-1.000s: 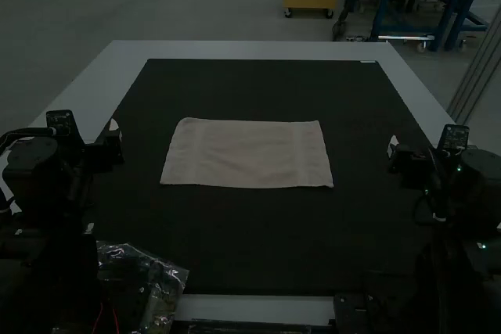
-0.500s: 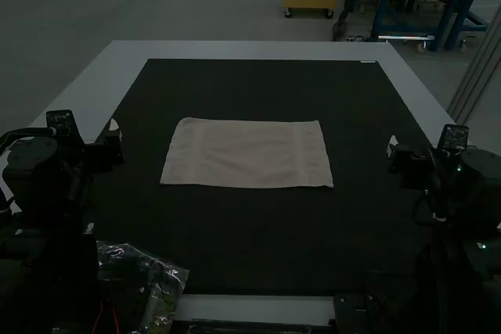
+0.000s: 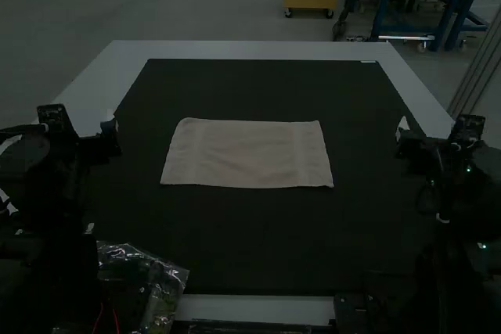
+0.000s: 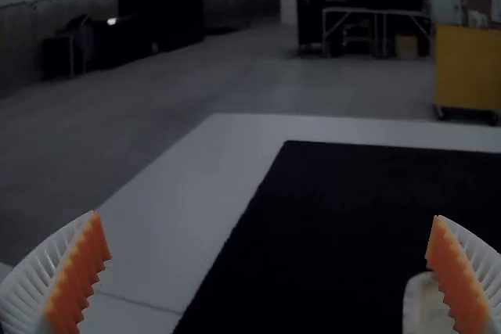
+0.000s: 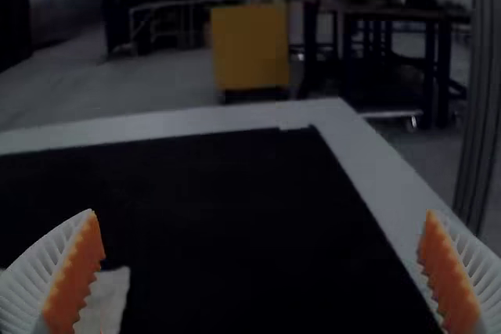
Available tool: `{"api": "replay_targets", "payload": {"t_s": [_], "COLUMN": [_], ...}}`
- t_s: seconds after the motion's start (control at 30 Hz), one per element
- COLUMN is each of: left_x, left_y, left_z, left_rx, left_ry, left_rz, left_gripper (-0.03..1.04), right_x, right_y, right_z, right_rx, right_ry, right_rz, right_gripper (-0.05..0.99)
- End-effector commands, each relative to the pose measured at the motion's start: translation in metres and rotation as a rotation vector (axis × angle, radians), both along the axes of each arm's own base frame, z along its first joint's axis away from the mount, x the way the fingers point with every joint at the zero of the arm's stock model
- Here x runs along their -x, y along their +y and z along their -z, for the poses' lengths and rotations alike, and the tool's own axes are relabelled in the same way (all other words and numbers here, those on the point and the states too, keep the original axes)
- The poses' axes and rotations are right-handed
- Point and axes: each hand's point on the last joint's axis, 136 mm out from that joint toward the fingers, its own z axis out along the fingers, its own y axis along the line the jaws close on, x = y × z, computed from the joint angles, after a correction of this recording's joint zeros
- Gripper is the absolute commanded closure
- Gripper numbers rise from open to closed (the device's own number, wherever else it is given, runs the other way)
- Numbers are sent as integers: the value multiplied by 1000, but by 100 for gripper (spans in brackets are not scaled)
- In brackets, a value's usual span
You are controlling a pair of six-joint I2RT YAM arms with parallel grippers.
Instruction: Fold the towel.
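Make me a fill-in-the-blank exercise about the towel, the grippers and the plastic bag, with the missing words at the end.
The left gripper has pads coloured ____. The fingers of the right gripper are ____ rather than shut. The number of grippers holding the towel is ____. The plastic bag lies nearer the ____ gripper than the other one.

Missing words, in order: orange; open; zero; left.
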Motion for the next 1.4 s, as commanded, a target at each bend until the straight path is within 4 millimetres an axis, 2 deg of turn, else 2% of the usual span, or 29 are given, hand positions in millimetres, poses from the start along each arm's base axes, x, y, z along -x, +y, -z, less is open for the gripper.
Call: {"api": "replay_targets", "payload": {"t_s": [0.0,0.07,0.1,0.13,0.17,0.2,0.27,0.4,0.53,0.6,0.7,0.8,0.87,0.9,1.0,1.07,1.1,1.17,1.23,1.27,1.37], "left_x": [5,10,16,16,11,8,5,7,18,19,2,-29,-55,-66,-94,-101,-102,-100,-96,-94,-92], "left_y": [7,15,26,26,15,7,5,-5,-13,-15,-17,-18,-24,-23,-16,-12,-12,-26,-38,-46,-63], "left_z": [-14,-22,-25,-25,-25,-22,-16,-32,-78,-96,-106,-102,-85,-74,-27,-9,-10,-12,-18,-17,0], "left_rx": [-77,-121,-153,-259,-371,-390,-393,-415,-425,-402,-286,-132,-5,47,97,92,42,2,-58,-60,-55], "left_ry": [-40,-57,-49,-7,21,28,53,-16,-97,-113,-81,-4,81,130,314,386,394,394,387,390,451], "left_rz": [-54,-116,-198,-221,-176,-131,-115,-70,-42,-30,21,81,149,151,138,127,130,196,250,285,354], "left_gripper": [5,5,5,5,5,5,5,5,5,5,5,5,5,5,5,5,5,5,5,5,6], "right_x": [6,6,5,5,3,2,3,4,17,19,2,-31,-59,-74,-107,-117,-119,-115,-112,-112,-112], "right_y": [-18,-14,-12,-9,-6,-5,-5,-10,-10,-9,-11,-13,-9,-7,5,8,16,29,28,30,33], "right_z": [-20,-21,-21,-19,-13,-11,-13,-18,-69,-89,-105,-108,-96,-84,-21,29,50,86,99,99,99], "right_rx": [178,315,352,403,455,483,495,511,492,448,339,188,100,49,-77,-120,-144,-193,-211,-207,-187], "right_ry": [-61,-51,-50,-37,-13,1,-8,-20,-144,-151,-96,8,118,188,445,606,671,786,816,804,793], "right_rz": [132,138,133,125,107,104,110,138,173,157,122,83,36,12,-49,-52,-89,-151,-147,-154,-166], "right_gripper": [1,1,1,1,1,1,1,1,1,1,1,1,1,1,1,1,2,2,2,2,2]}}
